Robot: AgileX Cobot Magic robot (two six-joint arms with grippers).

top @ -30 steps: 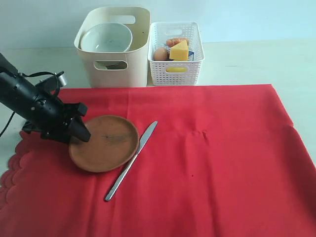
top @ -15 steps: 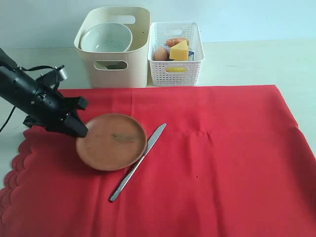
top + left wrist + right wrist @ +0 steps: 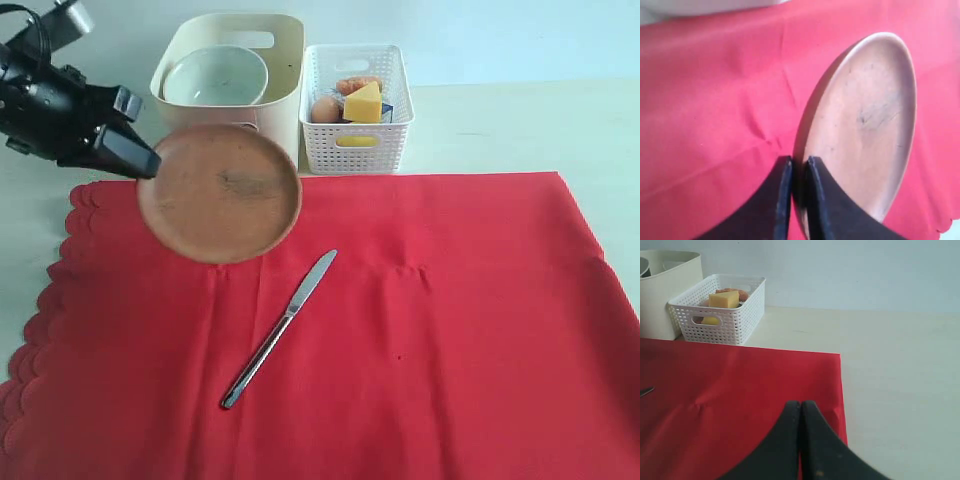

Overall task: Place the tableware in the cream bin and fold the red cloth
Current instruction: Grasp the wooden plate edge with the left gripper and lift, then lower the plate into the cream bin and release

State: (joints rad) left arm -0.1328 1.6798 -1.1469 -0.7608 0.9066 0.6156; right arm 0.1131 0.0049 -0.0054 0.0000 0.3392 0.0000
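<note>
Right gripper [image 3: 800, 405]: hanging above the red cloth [image 3: 740, 400] near its side edge, jaws pressing together, gripping nothing.
Red cloth: lying on the bench [image 3: 900, 390], two corners showing.
White lattice basket [image 3: 720, 327]: standing on bare bench just beside the cream bin [image 3: 665, 295], carrying a cheese wedge [image 3: 724, 299].

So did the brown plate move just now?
Yes. The left claw has lifted the brown plate off the red cloth and up toward the cream bin, whose front wall it now overlaps in the exterior view.
</note>
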